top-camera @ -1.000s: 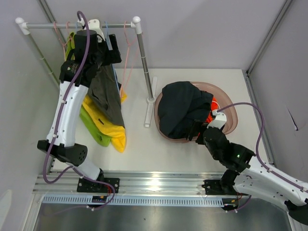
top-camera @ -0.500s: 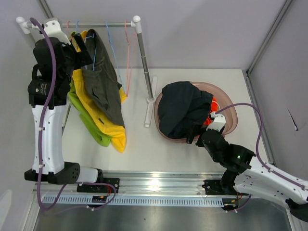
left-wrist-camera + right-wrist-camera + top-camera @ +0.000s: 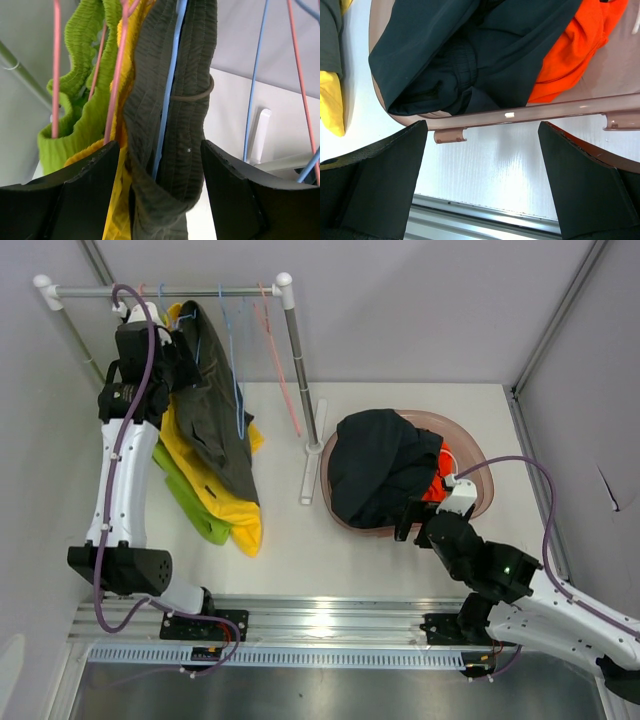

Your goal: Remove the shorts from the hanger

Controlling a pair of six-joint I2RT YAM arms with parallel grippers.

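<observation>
Hanging olive-grey shorts (image 3: 192, 100), midway inside the spread left pincer (image 3: 159, 147), seemingly untouched

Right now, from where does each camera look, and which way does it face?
Top external: above and behind the bases, facing down on the table, rack and basin; left arm and right arm show.
Left wrist: up at the rack, facing the hung olive-grey shorts and lime shorts; left pincer open.
Right wrist: beside the basin, facing black shorts and orange shorts; right pincer open.
Shared: the basin, top and right wrist.
</observation>
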